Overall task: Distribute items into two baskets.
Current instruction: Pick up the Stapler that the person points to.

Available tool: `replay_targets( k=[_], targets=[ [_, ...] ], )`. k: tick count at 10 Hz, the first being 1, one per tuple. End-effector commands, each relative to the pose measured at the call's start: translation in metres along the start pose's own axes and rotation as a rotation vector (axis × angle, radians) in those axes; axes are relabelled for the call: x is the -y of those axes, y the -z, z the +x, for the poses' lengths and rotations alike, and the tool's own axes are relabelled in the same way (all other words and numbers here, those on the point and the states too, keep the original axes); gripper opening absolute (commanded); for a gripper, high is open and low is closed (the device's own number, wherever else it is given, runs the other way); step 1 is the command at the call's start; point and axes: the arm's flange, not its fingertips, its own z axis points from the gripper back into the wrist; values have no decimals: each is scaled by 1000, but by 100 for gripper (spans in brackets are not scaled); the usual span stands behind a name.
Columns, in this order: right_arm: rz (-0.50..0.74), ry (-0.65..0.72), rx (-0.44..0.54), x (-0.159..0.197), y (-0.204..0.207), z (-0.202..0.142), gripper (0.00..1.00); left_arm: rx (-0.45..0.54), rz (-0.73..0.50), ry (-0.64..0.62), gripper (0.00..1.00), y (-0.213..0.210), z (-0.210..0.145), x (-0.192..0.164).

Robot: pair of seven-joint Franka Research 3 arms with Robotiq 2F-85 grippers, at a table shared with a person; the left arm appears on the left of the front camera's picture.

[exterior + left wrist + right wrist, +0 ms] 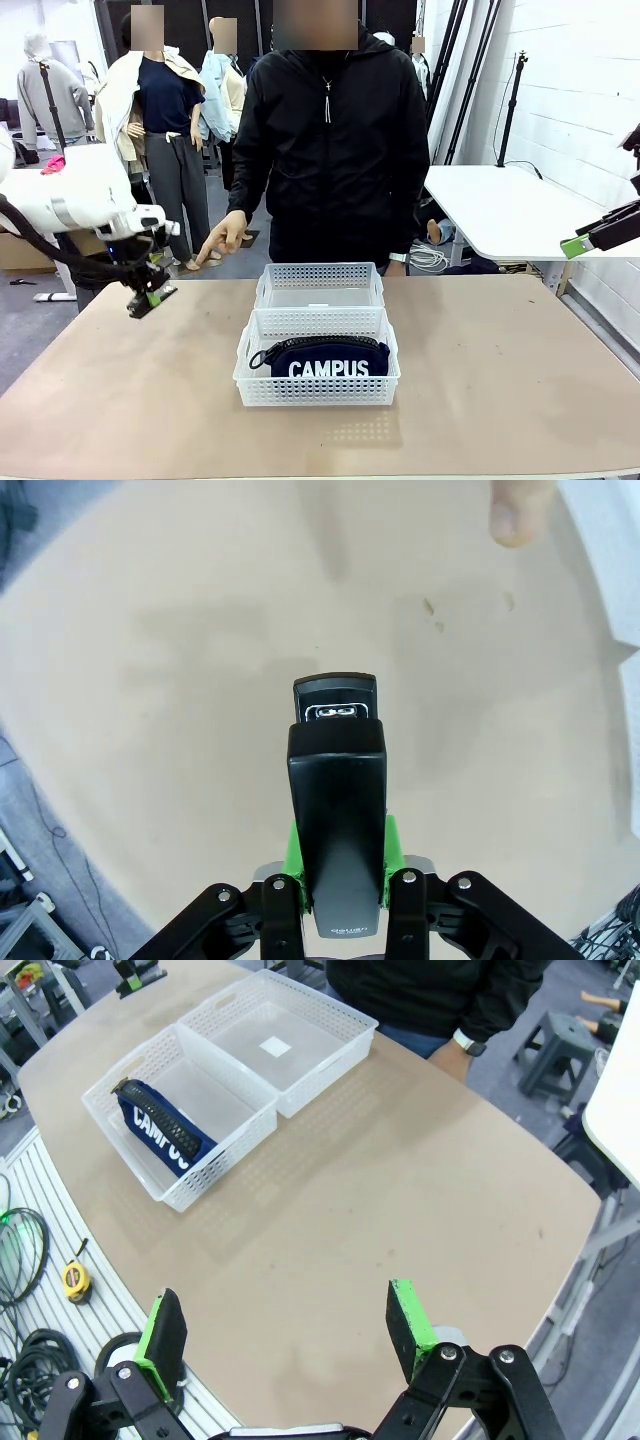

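- Stapler (338, 780) clamped between left gripper's (340, 858) pads (293, 848) above table (150, 680), plain in left wrist view, tiny in front view.
- Pouch (330, 360) lies in near basket (300, 392).
- Right gripper (285, 1330) gapes wide above table edge.

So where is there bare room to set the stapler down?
The far basket is bare inside. The near basket is the crowded one, holding the pouch. The table lies open right of both baskets, and left too, between them and the left claw holding the stapler.
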Motion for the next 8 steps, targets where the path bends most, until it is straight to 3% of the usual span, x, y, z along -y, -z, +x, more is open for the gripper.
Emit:
replay_targets(
  k=[1,6,8],
  targets=[
    [12,7,11,-1,2,1,100,27,33,-44,0,-46,-15,1],
    [12,7,11,-1,2,1,100,-74,109,-65,0,-111,-69,-7],
    [12,7,11,-1,2,1,100,-58,132,-41,0,-130,-87,1]
  ],
)
